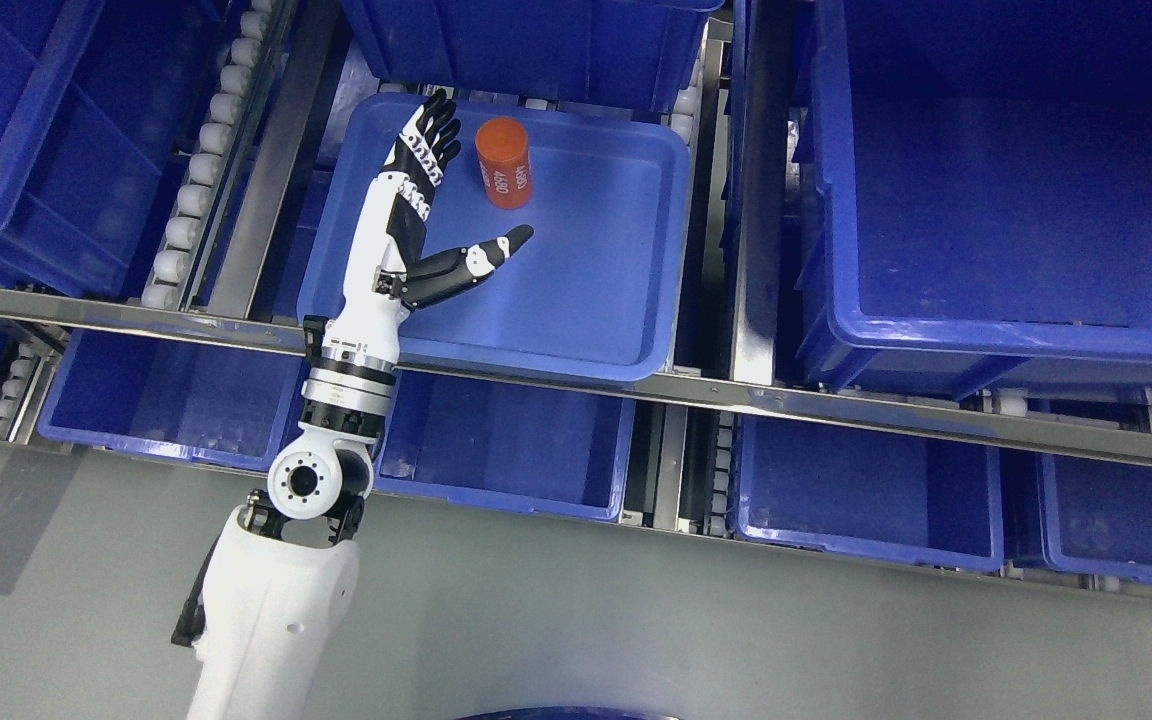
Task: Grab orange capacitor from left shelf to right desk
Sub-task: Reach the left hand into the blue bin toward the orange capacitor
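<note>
The left hand (414, 215) reaches up into a shallow blue bin (596, 330) on the shelf, spread wide and holding nothing: its fingers (433, 135) point straight ahead and the thumb (481, 257) juts out to the right. The orange capacitor (503, 163) stands just right of the fingers, above the thumb, apart from both.
</note>
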Controlling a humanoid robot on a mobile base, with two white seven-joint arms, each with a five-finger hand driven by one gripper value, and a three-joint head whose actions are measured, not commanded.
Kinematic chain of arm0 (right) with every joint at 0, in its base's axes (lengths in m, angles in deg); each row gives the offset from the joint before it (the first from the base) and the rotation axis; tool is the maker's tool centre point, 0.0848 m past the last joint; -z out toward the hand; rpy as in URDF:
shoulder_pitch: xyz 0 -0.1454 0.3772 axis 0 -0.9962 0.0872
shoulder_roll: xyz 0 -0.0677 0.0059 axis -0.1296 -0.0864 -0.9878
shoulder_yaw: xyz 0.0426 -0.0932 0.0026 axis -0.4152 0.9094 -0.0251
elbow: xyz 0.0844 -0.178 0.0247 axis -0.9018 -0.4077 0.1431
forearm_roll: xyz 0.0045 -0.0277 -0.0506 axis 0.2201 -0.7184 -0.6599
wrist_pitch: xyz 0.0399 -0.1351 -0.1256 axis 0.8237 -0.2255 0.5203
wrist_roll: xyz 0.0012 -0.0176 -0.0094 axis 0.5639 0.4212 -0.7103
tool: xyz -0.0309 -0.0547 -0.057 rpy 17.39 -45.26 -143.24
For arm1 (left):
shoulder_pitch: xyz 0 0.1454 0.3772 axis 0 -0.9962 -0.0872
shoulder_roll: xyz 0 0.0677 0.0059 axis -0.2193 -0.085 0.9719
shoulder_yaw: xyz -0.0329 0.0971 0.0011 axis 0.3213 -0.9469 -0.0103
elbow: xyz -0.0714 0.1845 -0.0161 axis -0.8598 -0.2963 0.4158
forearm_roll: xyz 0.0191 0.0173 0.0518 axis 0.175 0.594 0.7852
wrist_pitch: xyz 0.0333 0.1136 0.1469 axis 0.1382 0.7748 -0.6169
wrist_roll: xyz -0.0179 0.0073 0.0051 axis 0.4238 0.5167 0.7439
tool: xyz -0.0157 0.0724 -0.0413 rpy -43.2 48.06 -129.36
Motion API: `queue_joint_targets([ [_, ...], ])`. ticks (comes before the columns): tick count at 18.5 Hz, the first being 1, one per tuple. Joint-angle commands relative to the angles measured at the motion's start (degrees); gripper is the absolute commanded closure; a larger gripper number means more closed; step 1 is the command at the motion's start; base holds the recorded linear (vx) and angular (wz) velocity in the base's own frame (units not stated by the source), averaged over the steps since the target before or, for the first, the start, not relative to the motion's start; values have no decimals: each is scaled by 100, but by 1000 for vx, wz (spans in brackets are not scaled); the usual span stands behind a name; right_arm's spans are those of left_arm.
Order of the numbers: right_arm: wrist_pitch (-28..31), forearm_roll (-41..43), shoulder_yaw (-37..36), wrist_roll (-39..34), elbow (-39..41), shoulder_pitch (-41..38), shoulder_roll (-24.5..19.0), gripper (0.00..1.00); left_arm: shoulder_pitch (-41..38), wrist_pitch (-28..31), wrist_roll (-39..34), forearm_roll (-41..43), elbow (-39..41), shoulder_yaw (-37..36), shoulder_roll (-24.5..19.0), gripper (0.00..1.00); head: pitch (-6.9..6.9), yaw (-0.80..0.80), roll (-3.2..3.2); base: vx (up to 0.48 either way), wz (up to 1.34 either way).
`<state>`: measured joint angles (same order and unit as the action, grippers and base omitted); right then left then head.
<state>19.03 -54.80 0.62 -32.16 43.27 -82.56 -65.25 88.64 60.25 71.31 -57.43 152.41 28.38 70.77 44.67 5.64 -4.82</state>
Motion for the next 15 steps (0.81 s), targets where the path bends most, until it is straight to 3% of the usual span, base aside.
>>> queue_joint_targets([
  [1,-4,0,-62,5,193,-79,100,0,11,-8,38,-1,103,196,-100,0,0,0,0,0,0],
  [5,-4,0,-62,5,193,-79,100,0,37,351,64,8,51,547,-100,0,0,0,0,0,0],
  [8,-4,0,-62,5,193,-79,100,0,510,545,152,26,-571,627,-280,0,0,0,0,0,0],
  [12,-4,0,-62,5,193,-79,100,0,1127,738,854,131,-1529,530,-413,5,0,0,0,0,0],
  [15,-4,0,-62,5,193,-79,100,0,1163,827,961,525,-1715,443,-413,6,0,0,0,0,0],
])
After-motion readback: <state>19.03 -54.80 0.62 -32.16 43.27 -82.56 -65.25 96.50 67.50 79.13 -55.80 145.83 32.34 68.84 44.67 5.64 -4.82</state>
